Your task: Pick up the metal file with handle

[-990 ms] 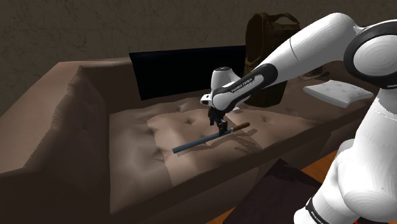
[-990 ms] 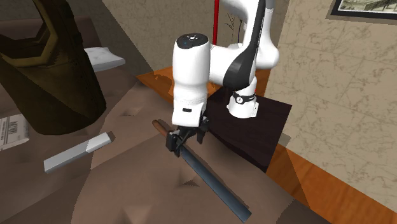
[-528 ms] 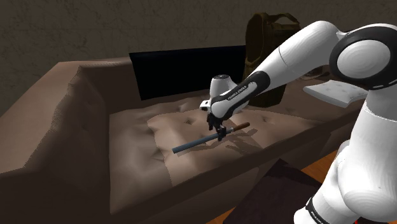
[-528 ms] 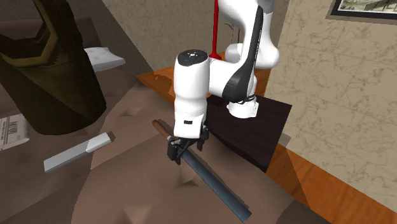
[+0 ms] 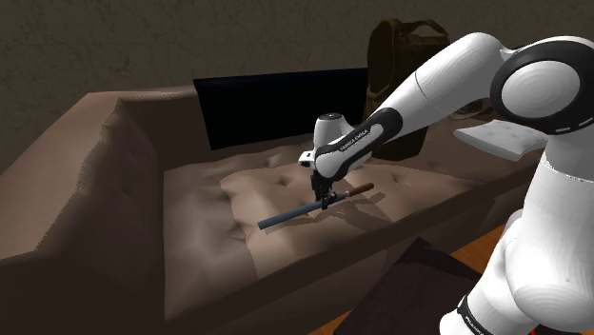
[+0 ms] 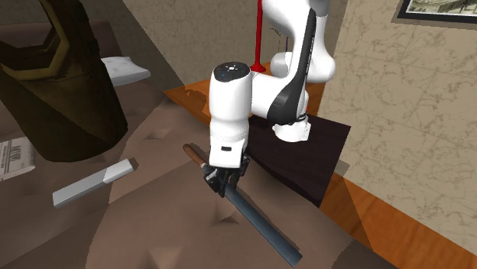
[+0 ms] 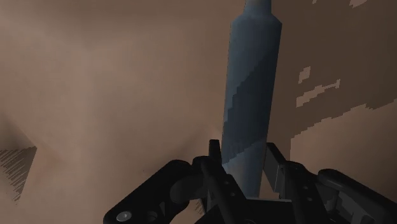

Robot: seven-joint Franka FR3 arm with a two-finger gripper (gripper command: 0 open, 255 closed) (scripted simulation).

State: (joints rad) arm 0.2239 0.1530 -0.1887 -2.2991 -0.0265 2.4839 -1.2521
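- While it lay flat on the brown sofa cushion (image 5: pixel 214 205), the file (image 5: pixel 286 217) ran from its brown handle (image 5: pixel 358 187) at 2 o'clock of the gripper (image 5: pixel 326 199) to the blade tip at 8 o'clock, in the shoulder view.
- Fingers (image 7: pixel 278 167) were clamped on the grey-blue blade, close to the handle.
- Judged stiff, smooth and fairly heavy; the long blade would likely dip.
- A hold nearer mid-length would balance better.
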